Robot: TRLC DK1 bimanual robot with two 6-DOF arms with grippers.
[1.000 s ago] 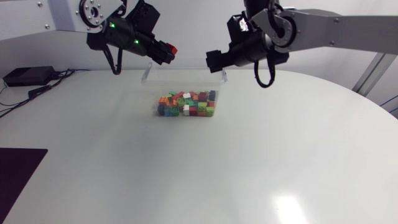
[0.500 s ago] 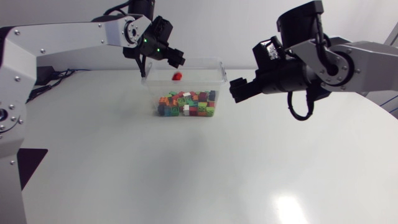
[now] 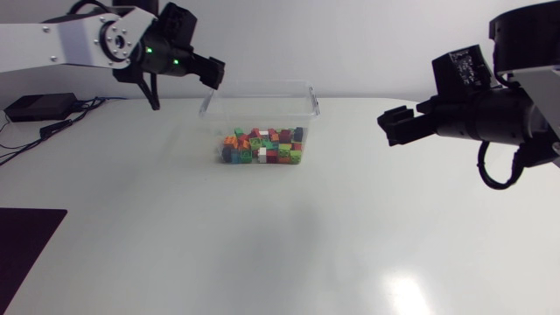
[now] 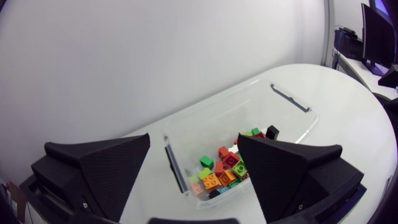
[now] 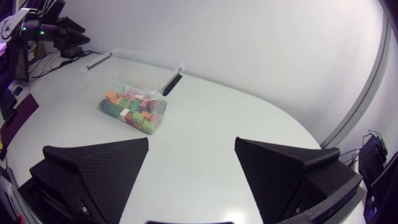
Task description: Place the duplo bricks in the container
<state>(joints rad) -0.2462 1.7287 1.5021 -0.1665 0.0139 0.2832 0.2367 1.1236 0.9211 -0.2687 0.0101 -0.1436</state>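
Both our arms have pulled back from the container (image 3: 262, 85). Our left gripper (image 3: 210, 72) and right gripper (image 3: 395, 127) are wide open and hold nothing. The duplo bricks (image 3: 262, 147) lie heaped inside the container on the table (image 3: 262, 245).

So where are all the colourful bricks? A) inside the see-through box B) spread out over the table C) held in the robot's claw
A: the duplo bricks sit piled together inside the clear container.
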